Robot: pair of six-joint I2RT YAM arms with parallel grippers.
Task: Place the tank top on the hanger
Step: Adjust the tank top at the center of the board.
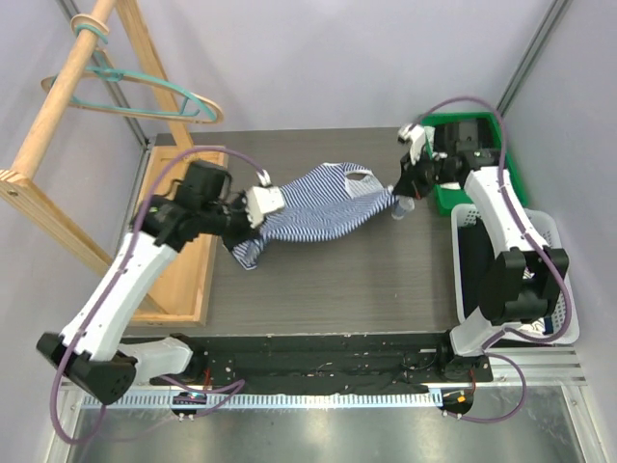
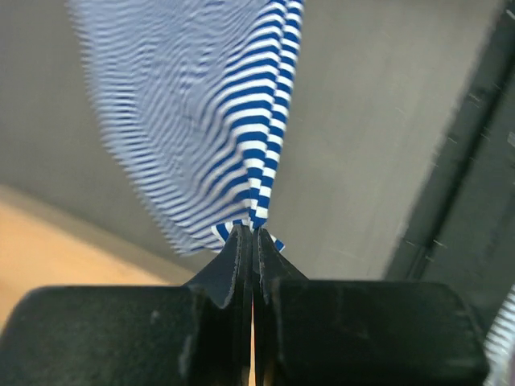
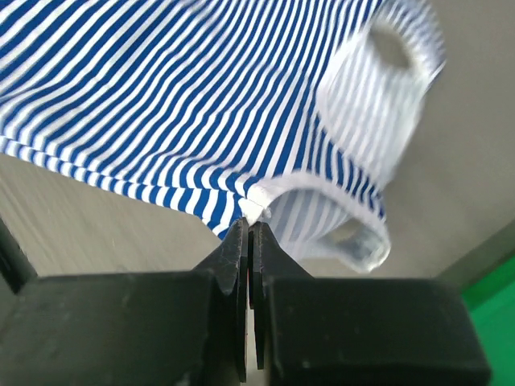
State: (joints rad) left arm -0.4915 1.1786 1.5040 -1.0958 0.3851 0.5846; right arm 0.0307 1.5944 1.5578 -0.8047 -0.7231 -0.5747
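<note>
Holding the striped tank top (image 1: 323,203) spread out for hanging.
Left gripper (image 1: 262,201) and right gripper (image 1: 397,198) each clamp a fabric edge; both are about to let go, laying the top out on the table.

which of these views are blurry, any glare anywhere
Left wrist view: the navy-and-white striped fabric tank top blurs on its left and is sharp by the left gripper; right wrist view: stripes crisp, white-trimmed strap loop smeared; top external view: sharp except for the moving left arm and gripper, with glare on the bare metal sheet beneath the arm bases.
</note>
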